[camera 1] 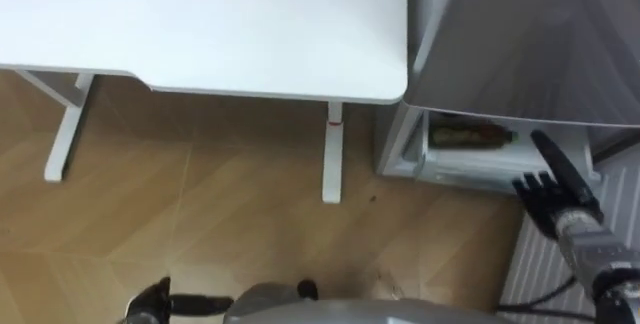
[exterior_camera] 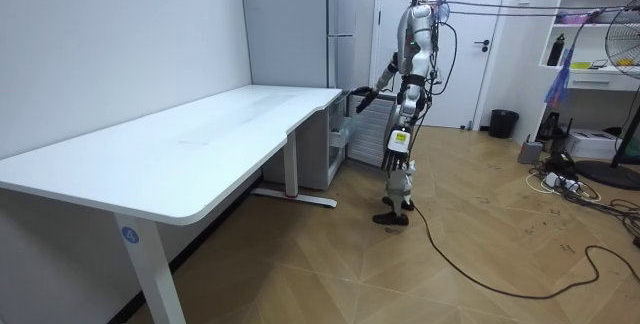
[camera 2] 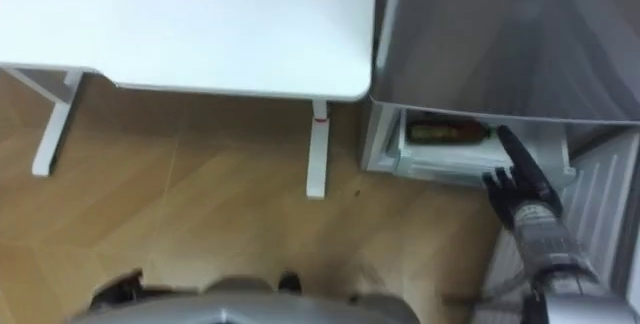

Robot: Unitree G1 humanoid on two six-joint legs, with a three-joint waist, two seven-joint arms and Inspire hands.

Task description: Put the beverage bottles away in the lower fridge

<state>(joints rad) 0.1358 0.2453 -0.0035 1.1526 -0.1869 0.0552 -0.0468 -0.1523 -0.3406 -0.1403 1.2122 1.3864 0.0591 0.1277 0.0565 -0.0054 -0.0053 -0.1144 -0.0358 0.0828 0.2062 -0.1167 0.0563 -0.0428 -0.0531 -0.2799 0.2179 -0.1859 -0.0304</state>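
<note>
Dark bottle [camera 1: 470, 136] lies sideways — inside the lower fridge [camera 1: 440, 159].

No legible text, numbers or signs; round blue sticker [exterior_camera: 129, 232] unreadable

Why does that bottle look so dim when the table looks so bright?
Left eye view: the bottle lies in shadow inside the fridge, while the table catches the light. Room view: the table darkens the floor beneath it.

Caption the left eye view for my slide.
Right hand, fingers straight, reaches toward a bottle lying in the open lower fridge.
</note>
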